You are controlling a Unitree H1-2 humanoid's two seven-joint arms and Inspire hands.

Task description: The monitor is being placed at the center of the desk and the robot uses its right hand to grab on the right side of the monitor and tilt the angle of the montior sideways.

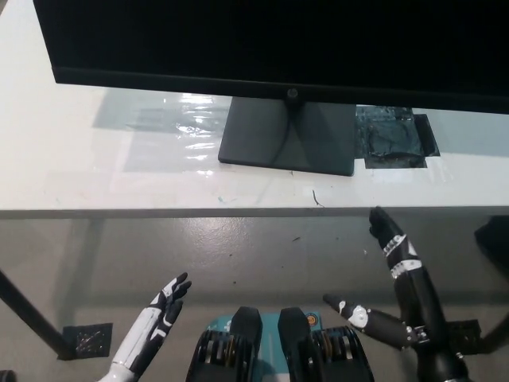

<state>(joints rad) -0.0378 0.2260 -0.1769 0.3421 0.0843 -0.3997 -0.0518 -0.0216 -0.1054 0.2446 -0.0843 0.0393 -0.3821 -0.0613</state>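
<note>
Both hands (163,314) (394,278) open (below desk (79,159)), monitor (270,48) untouched

A patch of clear shiny tape (184,121) and a black taped patch (394,137) lie on the white desk (71,171), while another black patch (87,340) sits on the grey floor (254,255) beside a dark desk leg (28,314).

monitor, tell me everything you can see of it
The monitor is black with a dark, unlit screen and a thin bottom bezel carrying a small round logo at its middle. It stands upright on a flat, dark grey rectangular base that rests on the white desk, near the desk's front edge. Its top and right end run out of the picture. Nothing touches it; the right robot hand is below the desk edge, apart from it.
</note>
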